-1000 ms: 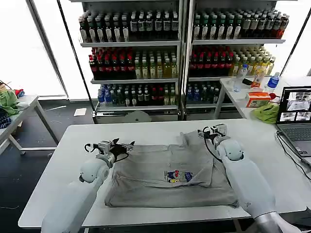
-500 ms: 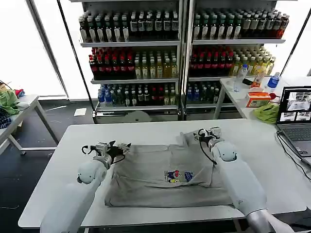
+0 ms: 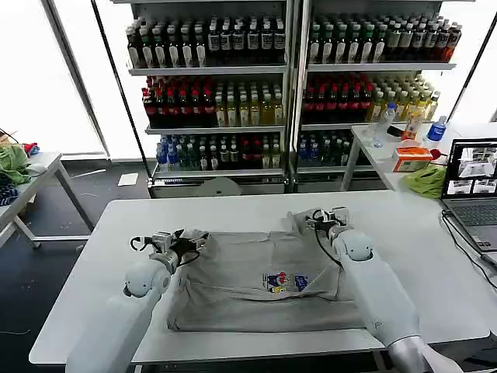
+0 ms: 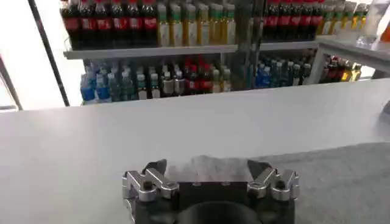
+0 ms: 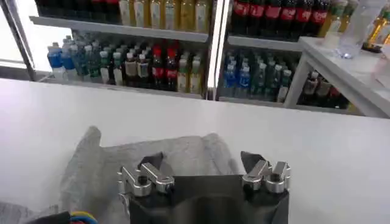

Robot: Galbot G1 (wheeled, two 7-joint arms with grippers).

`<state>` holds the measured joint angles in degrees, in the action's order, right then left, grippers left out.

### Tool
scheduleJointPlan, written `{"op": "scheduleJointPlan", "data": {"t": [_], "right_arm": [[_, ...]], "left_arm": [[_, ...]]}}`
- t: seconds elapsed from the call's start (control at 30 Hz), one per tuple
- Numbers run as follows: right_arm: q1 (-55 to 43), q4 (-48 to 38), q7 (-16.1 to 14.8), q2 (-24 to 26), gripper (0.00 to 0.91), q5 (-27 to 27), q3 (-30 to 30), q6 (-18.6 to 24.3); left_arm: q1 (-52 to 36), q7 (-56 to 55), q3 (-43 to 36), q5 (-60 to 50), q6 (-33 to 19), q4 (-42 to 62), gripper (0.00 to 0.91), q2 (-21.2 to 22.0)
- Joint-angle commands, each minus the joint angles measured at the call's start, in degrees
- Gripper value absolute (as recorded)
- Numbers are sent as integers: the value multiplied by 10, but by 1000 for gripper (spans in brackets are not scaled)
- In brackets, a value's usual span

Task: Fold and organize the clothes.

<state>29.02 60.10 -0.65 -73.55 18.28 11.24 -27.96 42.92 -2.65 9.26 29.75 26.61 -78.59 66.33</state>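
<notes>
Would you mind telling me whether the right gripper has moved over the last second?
Yes. The right gripper has shifted toward the robot's left, away from the laptop, and now sits over the grey shirt's far edge.

The grey shirt [image 3: 268,276] covers the middle of the white counter [image 3: 233,208], with bare surface open along the far edge, the left side and the right side. The left end effector [image 3: 189,241] and right end effector [image 3: 325,218] both stand with fingers apart at the shirt's far edge. A laptop [image 3: 471,183] blocks the far right.
</notes>
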Motion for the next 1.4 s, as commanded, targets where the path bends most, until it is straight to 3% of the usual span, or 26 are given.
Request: {"op": "scheduleJointPlan", "data": {"t": [0.03,0.07,0.13,0.2,0.23,0.33,0.37,0.4,0.43,0.87,1.17,1.4], "right_arm": [[5,-4,0,-2,907,-3,0,-2],[6,-5,2,-2,907,-3,0,-3],[6,-4,2,-1,806,-2,2,-7],[9,-1,-1,0,715,-2,2,-9],[10,-1,-2,0,564,-2,2,-9],[12,2,-2,0,312,-2,2,-9],[13,3,-2,-1,312,-2,2,-9],[14,3,-2,-1,101,-2,3,-9],[15,5,-1,-1,0,-3,3,-7],[31,27,12,2,0,-1,9,1],[63,106,25,6,0,-9,20,7],[85,184,17,27,0,0,29,12]], "left_arm": [[2,3,-2,-4,-1,4,312,0],[3,4,-3,-5,-2,5,151,0],[3,5,-4,-7,-3,7,40,2],[3,6,-5,-9,-4,7,30,4],[3,6,-6,-10,-4,7,20,5],[3,10,-8,-20,-5,6,10,7],[3,12,-9,-22,-5,6,10,8],[2,13,-10,-23,-5,7,10,9],[2,13,-11,-24,-5,8,10,10],[1,10,-9,-31,-17,7,0,17],[8,12,-6,-34,-44,-14,0,15],[16,8,1,-39,-68,-28,0,10]]}}
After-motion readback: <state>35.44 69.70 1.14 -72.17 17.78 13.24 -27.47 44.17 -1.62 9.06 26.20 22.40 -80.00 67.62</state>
